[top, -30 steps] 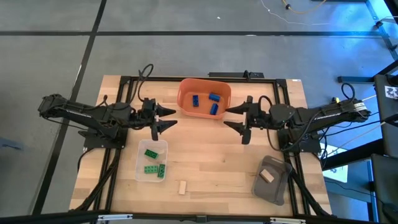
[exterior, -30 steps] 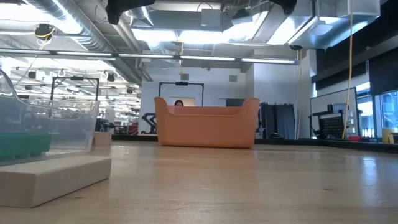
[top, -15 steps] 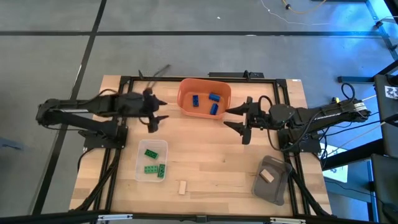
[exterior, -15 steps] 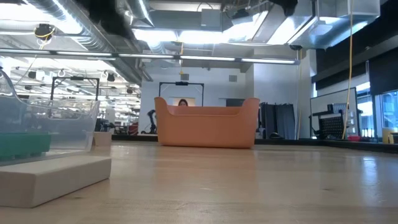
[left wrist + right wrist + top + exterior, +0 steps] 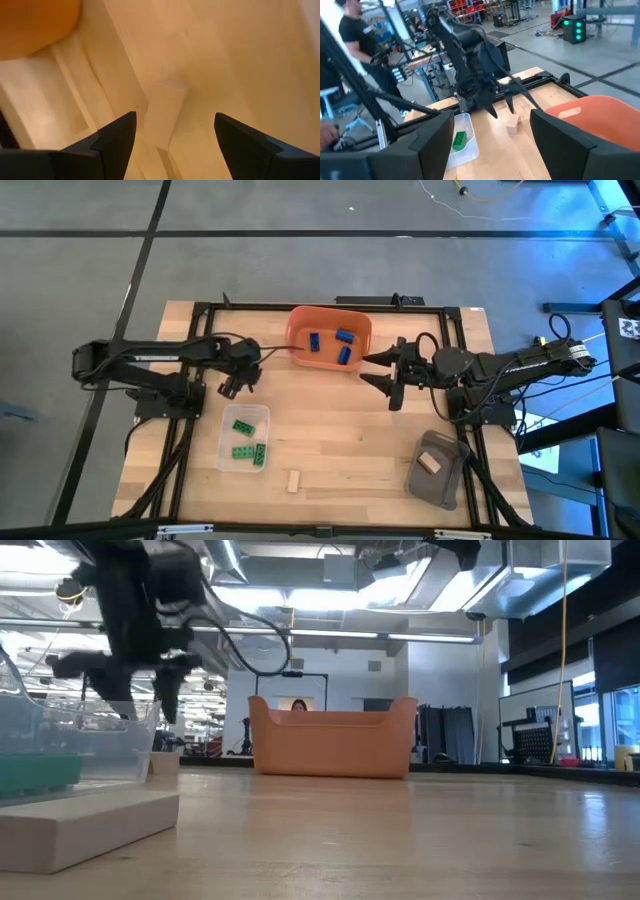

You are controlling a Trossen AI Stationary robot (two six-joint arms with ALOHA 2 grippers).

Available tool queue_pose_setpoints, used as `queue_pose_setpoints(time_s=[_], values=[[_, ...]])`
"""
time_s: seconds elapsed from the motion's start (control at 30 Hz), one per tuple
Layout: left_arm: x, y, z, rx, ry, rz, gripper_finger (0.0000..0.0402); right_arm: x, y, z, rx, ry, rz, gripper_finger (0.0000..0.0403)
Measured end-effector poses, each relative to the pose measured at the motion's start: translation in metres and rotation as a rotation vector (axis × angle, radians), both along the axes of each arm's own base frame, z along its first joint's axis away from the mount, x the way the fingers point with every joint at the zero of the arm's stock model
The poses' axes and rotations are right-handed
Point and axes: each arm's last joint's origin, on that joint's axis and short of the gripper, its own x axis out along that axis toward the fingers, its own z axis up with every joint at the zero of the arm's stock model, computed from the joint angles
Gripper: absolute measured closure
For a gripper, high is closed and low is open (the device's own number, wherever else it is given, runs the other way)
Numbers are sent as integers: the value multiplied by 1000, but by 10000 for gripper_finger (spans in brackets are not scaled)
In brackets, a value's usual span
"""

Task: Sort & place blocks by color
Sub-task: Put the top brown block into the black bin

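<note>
Three blue blocks (image 5: 333, 344) lie in the orange bin (image 5: 296, 330). Three green blocks (image 5: 245, 439) lie in the clear tray (image 5: 226, 420). One tan block (image 5: 430, 463) rests in the grey tray (image 5: 445, 485), and another (image 5: 293, 481) lies flat near the table's front edge. My left gripper (image 5: 237, 384) points down, open, just above a third tan block (image 5: 162, 117) that lies flat on the wood between bin and clear tray. Its fingers stand either side without touching. My right gripper (image 5: 367, 370) hangs open and level, right of the bin.
A black metal frame (image 5: 260, 307) runs round the table's far and side edges. Bare wood lies in the middle, between the clear tray and the grey tray. People (image 5: 355, 35) stand in the room beyond the table's left side.
My left gripper has swung from pointing level beside the bin to pointing down, rolling as it went. It has come down toward the table's left and now shows in the low view over the tan block. It has stayed open.
</note>
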Motion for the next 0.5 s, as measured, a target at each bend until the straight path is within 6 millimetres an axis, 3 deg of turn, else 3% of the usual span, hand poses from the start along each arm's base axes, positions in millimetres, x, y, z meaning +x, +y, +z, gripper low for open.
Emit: queue_pose_setpoints(time_s=[0.17, 0.5], values=[[12, 17, -16, 25, 26, -19, 140, 0, -1, 0, 27, -8, -52, 140], [15, 37, -44, -40, 140, -37, 141, 0, -2, 0, 32, -10, -56, 140]])
